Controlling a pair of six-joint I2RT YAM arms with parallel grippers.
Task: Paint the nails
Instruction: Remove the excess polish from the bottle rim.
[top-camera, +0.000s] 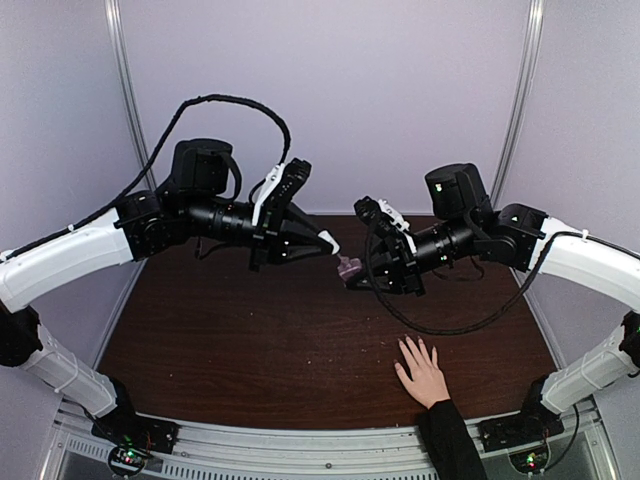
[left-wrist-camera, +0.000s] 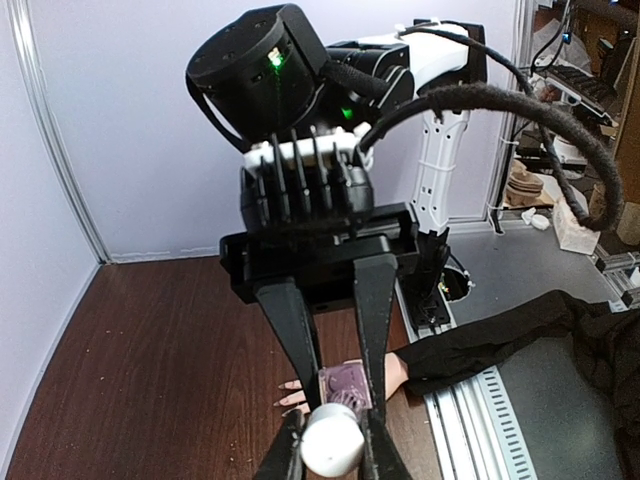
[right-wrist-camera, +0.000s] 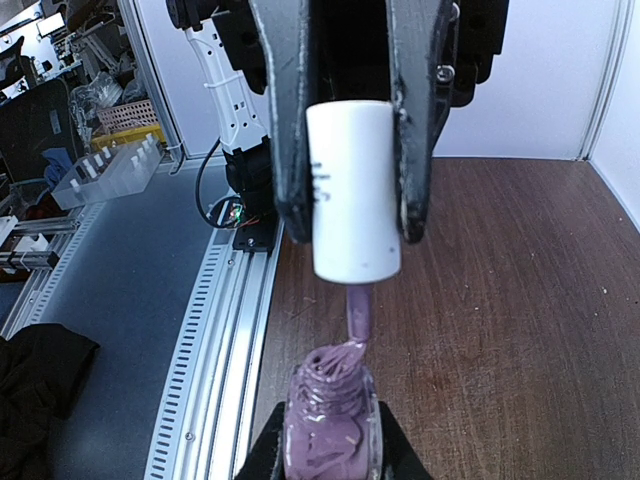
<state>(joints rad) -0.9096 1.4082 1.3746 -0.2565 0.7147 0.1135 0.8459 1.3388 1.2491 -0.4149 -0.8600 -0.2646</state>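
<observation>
Pale lilac walls close round a dark brown desk (top-camera: 250, 340), and both arms meet in the air above its middle. Starting on the left, your left jaws are clamped across a white cap (right-wrist-camera: 352, 190), turned so that its brush stem (right-wrist-camera: 358, 312) points at the other arm. That stem runs into the neck of a small bottle (right-wrist-camera: 330, 425) of purple polish, smeared thick around the mouth. Your right jaws are closed on the bottle's sides; one arm steadies while the other dips, it seems. Further right, by the front edge, a hand (top-camera: 423, 372) lies palm down on the desk, fingers spread, its black sleeve (top-camera: 452, 440) trailing off the edge. Laid flat like that, the nails (top-camera: 407, 344) face up for the brush, but they are too small to tell whether any carry colour. Hand and bottle are well apart, so expect a long carry with a wet brush.
</observation>
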